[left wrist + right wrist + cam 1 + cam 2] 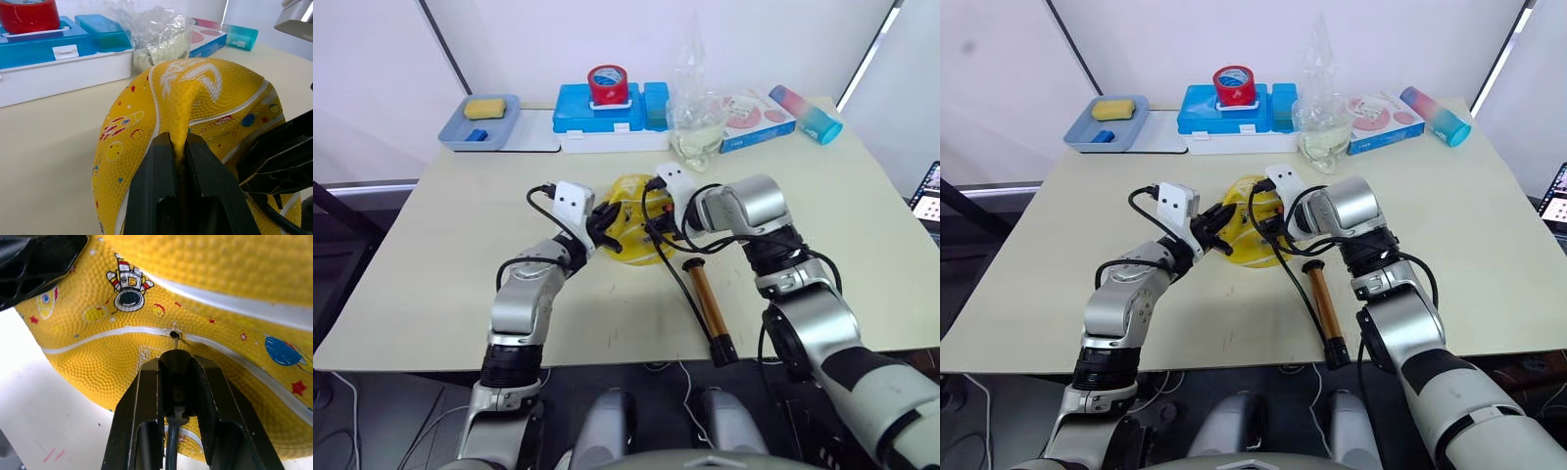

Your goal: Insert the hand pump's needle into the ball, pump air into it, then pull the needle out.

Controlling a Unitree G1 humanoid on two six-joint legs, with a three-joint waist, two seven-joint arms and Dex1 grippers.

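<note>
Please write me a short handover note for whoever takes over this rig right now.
Left tool: shut on a pinched fold of the dented ball, steadying it mid-table.
Right tool: shut on the needle fitting, needle tip at the ball's valve hole; depth of insertion cannot be told.
Hand pump: lying on the table near the right arm, hose running up to the right tool.
Left: seat the needle, pump air, pull the needle out.

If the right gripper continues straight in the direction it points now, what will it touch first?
Most likely the ball. The right gripper is shut on the needle fitting, and the needle tip sits just short of the small valve hole in the white seam. Depth is hard to judge, so the tip may already touch it.
</note>
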